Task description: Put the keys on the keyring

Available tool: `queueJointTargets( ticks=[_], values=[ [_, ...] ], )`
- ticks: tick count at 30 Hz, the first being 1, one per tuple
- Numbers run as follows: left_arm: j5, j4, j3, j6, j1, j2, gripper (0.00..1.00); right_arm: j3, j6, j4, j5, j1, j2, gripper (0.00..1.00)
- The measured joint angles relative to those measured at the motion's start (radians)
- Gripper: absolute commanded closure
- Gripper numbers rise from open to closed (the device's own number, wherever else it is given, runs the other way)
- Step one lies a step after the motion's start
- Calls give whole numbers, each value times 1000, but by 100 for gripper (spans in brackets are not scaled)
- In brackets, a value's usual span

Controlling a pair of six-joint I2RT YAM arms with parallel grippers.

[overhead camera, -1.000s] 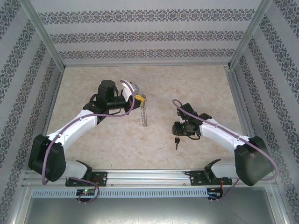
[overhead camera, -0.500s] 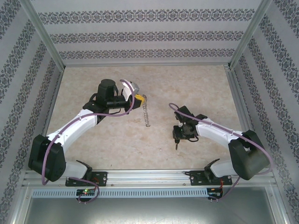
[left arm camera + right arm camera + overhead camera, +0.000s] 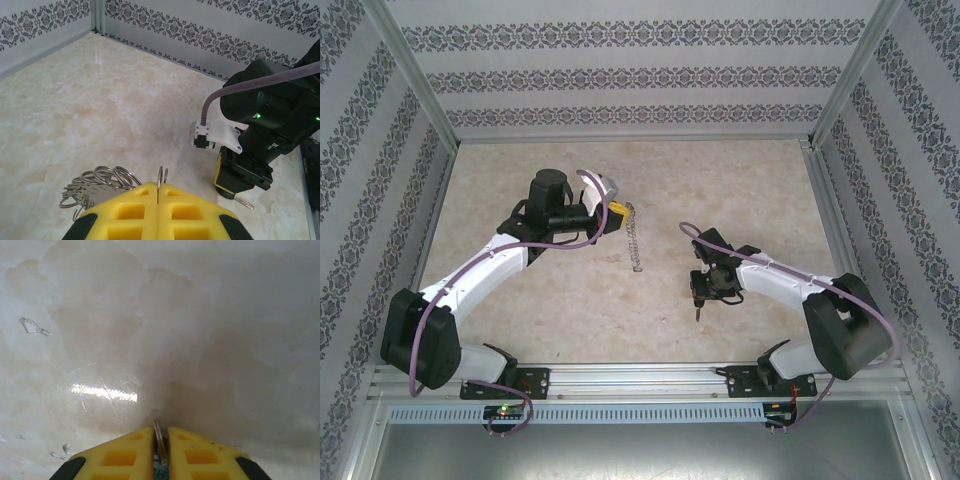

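Observation:
My left gripper (image 3: 159, 185) is shut on the keyring (image 3: 161, 175), whose thin silver wire stands up between the yellow fingertips. Its small silver loops (image 3: 100, 179) bunch to the left of the fingers. From above, the keyring (image 3: 636, 245) hangs chain-like below the left gripper (image 3: 620, 211), over the middle of the table. My right gripper (image 3: 160, 430) points down at the table, its fingers closed in on the key (image 3: 160, 437), whose silver blade shows edge-on between them. The blade (image 3: 243, 201) pokes out under that gripper (image 3: 701, 296).
The marble-patterned tabletop (image 3: 550, 300) is walled by patterned panels (image 3: 620, 75) at the back and sides. A metal rail (image 3: 640, 380) runs along the near edge by the arm bases. The two grippers stand about a gripper's length apart.
The right gripper has shifted slightly toward the near edge over the key, come down onto it and narrowed its jaws around the blade. The left arm and keyring have stayed still.

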State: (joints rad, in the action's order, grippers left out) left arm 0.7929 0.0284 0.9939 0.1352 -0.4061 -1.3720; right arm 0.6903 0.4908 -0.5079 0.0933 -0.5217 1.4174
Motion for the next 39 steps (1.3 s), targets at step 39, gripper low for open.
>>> queueJointTargets(
  ticks=[39],
  values=[
    [40, -144, 149, 71, -53, -69, 100, 133, -258, 597, 557, 121, -274, 100]
  ],
)
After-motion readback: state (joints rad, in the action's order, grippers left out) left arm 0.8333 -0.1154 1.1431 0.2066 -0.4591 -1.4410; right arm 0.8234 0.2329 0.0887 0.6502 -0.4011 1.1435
